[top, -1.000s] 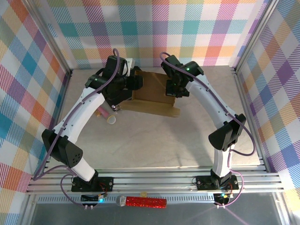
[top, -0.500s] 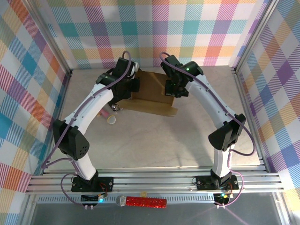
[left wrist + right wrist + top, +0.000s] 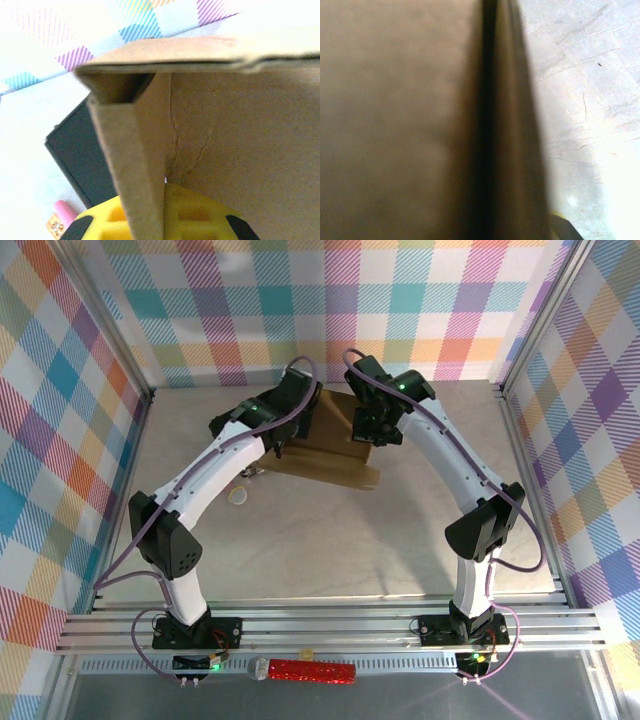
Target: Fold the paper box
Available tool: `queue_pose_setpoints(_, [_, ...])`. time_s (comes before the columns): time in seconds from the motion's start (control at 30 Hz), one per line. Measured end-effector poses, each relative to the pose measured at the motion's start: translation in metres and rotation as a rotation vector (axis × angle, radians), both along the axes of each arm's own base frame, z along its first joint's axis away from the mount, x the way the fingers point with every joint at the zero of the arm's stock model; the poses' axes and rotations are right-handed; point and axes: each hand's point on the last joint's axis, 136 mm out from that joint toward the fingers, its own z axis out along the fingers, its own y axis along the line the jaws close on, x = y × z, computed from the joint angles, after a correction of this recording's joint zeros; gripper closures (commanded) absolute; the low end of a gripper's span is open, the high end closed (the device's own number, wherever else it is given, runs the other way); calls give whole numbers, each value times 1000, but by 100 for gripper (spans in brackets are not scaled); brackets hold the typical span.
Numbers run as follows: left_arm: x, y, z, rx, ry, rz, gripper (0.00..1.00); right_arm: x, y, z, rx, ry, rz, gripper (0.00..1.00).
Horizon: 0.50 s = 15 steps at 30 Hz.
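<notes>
Your bench (image 3: 330, 540) is a pale grey slab with checked walls around it, and both arms reach in an arch over its far middle. There you find the paper box (image 3: 330, 450), plain brown cardboard, part raised, with its long side slanting from far left to near right. In the left wrist view the paper box (image 3: 240, 125) has one wall standing upright under a folded-over top panel, and a narrow flap comes straight down toward the camera. Behind that flap, on the left, sits a black case (image 3: 80, 150). Your left pincer (image 3: 162, 212) is at the box's left end, squeezed tight on the narrow flap, with a yellow finger on either side of it. Your right pincer (image 3: 368, 430) is at the box's far right part, also fully closed; in its wrist view a cardboard fold runs down into the grip. A red glittery stick (image 3: 310, 671) lies on the front rail. A small tan roll (image 3: 238, 497) rests near the left arm, and a pink piece (image 3: 65, 212) lies beside the case.
</notes>
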Motion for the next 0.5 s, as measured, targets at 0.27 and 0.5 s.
queue_pose_setpoints(0.27, [2, 7, 1, 46, -18, 38, 100, 2, 5, 1, 21, -8, 6, 100])
queue_pose_setpoints(0.5, [0, 8, -1, 55, -2, 28, 38, -2, -2, -1, -5, 11, -2, 100])
